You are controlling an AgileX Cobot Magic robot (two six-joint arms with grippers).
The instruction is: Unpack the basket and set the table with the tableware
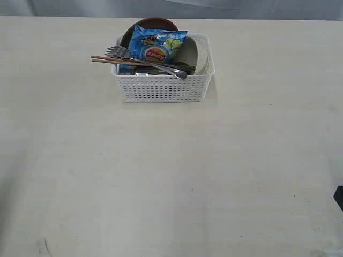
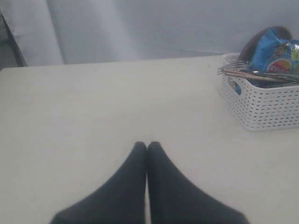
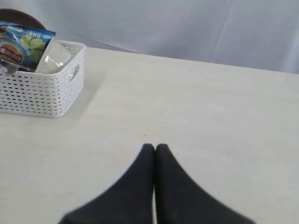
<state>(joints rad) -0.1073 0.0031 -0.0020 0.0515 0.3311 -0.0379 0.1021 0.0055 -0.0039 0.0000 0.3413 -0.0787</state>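
Note:
The white lattice basket (image 1: 163, 88) stands at the far middle of the beige table (image 1: 171, 176). Inside it a brown wooden plate (image 1: 153, 24) leans at the back and a cream bowl (image 1: 199, 56) stands on edge at the right. A steel fork (image 1: 113, 51), wooden chopsticks (image 1: 110, 60) and a steel knife or handle (image 1: 174, 72) lie across the top, poking out left. The spoon and cup are hidden. My left gripper (image 2: 147, 145) is shut and empty, well short of the basket (image 2: 264, 105). My right gripper (image 3: 154, 147) is shut and empty too, apart from the basket (image 3: 42, 93).
A blue chip bag (image 1: 156, 45) stands in the basket in front of the plate. A grey curtain (image 2: 149, 28) hangs behind the table's far edge. A dark bit of the right arm (image 1: 338, 197) shows at the right edge of the exterior view.

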